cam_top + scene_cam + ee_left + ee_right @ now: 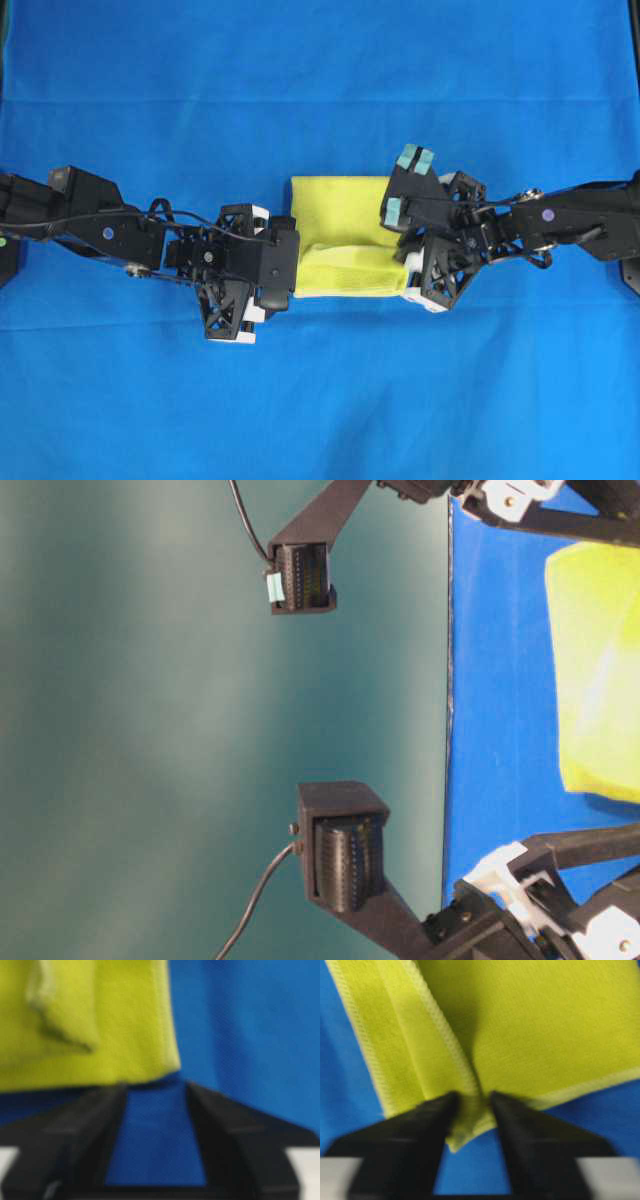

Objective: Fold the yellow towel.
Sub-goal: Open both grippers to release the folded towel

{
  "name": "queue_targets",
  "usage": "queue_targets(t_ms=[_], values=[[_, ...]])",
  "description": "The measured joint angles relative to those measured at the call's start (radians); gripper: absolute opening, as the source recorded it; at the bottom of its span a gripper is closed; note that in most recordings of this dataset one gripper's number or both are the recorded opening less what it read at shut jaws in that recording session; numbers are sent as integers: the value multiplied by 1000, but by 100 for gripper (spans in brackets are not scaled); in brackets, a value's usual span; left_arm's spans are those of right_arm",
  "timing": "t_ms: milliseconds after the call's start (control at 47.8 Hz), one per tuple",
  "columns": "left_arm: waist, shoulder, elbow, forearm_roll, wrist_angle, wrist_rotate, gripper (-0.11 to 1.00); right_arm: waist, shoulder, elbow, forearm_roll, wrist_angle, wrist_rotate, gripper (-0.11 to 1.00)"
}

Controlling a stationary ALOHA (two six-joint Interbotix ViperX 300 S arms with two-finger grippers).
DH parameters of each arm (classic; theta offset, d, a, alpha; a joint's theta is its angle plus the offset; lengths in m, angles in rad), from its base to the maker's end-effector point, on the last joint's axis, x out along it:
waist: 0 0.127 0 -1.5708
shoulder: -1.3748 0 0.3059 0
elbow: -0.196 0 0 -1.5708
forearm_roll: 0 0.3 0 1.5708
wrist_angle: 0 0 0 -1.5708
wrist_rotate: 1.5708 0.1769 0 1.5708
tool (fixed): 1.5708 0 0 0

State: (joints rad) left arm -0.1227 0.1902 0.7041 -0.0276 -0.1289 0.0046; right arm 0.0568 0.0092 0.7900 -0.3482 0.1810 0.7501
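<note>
Your soft, bright yellow towel (pixel 345 235) lies folded over in the middle of the big blue cloth (pixel 320 90) that covers the table. One flap lies on top of the rest, and you can see its pale stitched hem in the right wrist view.

Your left gripper (pixel 155 1091) sits right at the towel's left edge. In the left wrist view its two black fingers (pixel 95 1125) stand apart. Only blue cloth shows between them. Their tips are just at the towel's edge, and they hold nothing.

Your right gripper (pixel 471 1100) sits at the towel's right side, over a corner. In the right wrist view its black fingers (pixel 530 1130) stand apart too. A folded bit of the towel's corner pokes up in the gap between the tips. The view is blurry there, so you cannot tell if the fingers touch the towel. They do not squeeze it.

Both black arms reach in toward the towel, one from each side.
</note>
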Motion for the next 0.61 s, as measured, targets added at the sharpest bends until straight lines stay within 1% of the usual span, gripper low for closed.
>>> queue_targets(t_ms=[21,42,167,272,397,481,544,606], values=[[0,-2,0,-2,0,0,56,5,0,-2,0,0,0,61],[0,-2,0,0,2,-2,56,8,0,-3,0,2,0,63],[0,-11,0,0,9,5,55,18,-5,-6,0,9,-2,55],[0,-44,3,0,28,9,55,21,-32,-11,-2,29,-3,56],[2,-126,14,0,78,12,55,43,-115,-23,-3,80,-11,56],[2,-196,26,0,112,14,55,57,-184,-31,-14,127,-11,56],[0,-259,38,0,126,15,55,63,-238,-34,-28,160,-12,56],[2,-324,58,0,132,20,55,64,-301,-34,-52,193,-11,56]])
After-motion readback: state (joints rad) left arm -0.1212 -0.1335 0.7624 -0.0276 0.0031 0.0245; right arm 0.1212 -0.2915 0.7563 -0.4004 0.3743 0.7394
